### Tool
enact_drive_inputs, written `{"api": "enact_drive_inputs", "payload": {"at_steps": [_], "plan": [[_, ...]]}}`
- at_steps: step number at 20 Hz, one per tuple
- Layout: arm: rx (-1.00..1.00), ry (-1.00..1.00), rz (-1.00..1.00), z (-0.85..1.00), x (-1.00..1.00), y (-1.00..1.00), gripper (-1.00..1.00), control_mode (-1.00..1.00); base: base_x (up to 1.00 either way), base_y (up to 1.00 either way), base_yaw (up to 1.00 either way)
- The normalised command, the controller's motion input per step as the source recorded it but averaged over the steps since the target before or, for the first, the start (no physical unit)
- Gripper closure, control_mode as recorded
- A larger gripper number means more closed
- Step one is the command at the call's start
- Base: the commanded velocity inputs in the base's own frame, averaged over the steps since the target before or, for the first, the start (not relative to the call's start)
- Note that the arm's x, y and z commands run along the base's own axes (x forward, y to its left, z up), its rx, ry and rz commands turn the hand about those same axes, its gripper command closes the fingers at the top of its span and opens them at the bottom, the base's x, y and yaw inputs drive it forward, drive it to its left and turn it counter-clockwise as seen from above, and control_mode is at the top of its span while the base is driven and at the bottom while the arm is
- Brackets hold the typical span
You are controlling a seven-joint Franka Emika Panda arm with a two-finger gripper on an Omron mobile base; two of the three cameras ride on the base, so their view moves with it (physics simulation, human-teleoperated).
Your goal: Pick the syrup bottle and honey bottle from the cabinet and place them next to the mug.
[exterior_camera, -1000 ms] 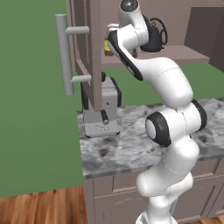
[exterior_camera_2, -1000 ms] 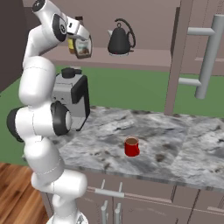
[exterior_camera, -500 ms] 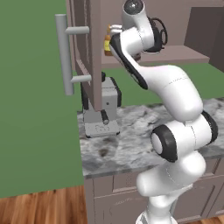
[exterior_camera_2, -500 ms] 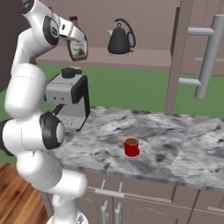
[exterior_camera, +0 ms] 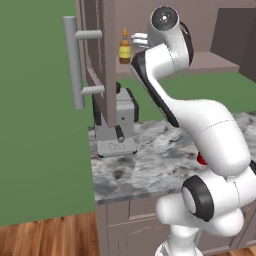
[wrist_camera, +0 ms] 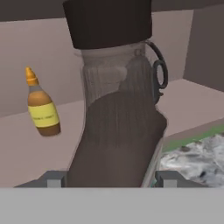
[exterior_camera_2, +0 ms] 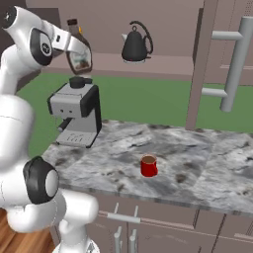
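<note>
The surface [exterior_camera_2: 197,163] is grey marbled stone over brownish base cabinets with bar handles, with wood flooring below and a green wall behind. On it stands a grey and black coffee machine [exterior_camera_2: 76,113], and to the right of that machine, well apart, sits the small red mug [exterior_camera_2: 148,166] with a dark inside. Above the machine hangs the brownish-mauve cabinet [exterior_camera: 102,60], its doors swung open with long grey bar handles, and a black kettle [exterior_camera_2: 136,43] rests on its shelf to the machine's upper right. The syrup bottle [wrist_camera: 116,131] is dark brown and wide-bodied, with a narrow ribbed neck, a black cap and a pale label; it is up at the shelf's front edge, directly above the machine, tilted and sitting between the fingers of the claw [wrist_camera: 105,179], which grips it around its body. The honey bottle [wrist_camera: 41,105], slim and amber with an orange nozzle and yellow label, stands upright on the shelf, above the machine and apart from the syrup bottle.
</note>
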Motion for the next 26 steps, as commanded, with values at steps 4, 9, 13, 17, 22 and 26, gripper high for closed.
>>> {"api": "enact_drive_inputs", "payload": {"at_steps": [4,9,13,17,22,26], "plan": [[0.0,-0.08,0.0,0.0,-0.75,-0.43,1.0,-1.0,0.0,0.0,0.0],[0.0,-0.02,0.0,-0.03,-0.53,-0.79,1.0,-1.0,0.0,0.0,0.0],[0.0,0.0,0.01,-0.12,-0.18,-0.96,1.0,-1.0,0.0,0.0,0.0],[0.0,0.02,0.06,-0.12,-0.08,-0.95,1.0,-1.0,0.0,0.0,0.0],[0.0,0.1,0.11,-0.02,0.0,-0.64,1.0,-1.0,0.0,0.0,0.0],[0.0,0.11,0.16,-0.11,0.0,-0.42,1.0,-1.0,0.0,0.0,0.0]]}}
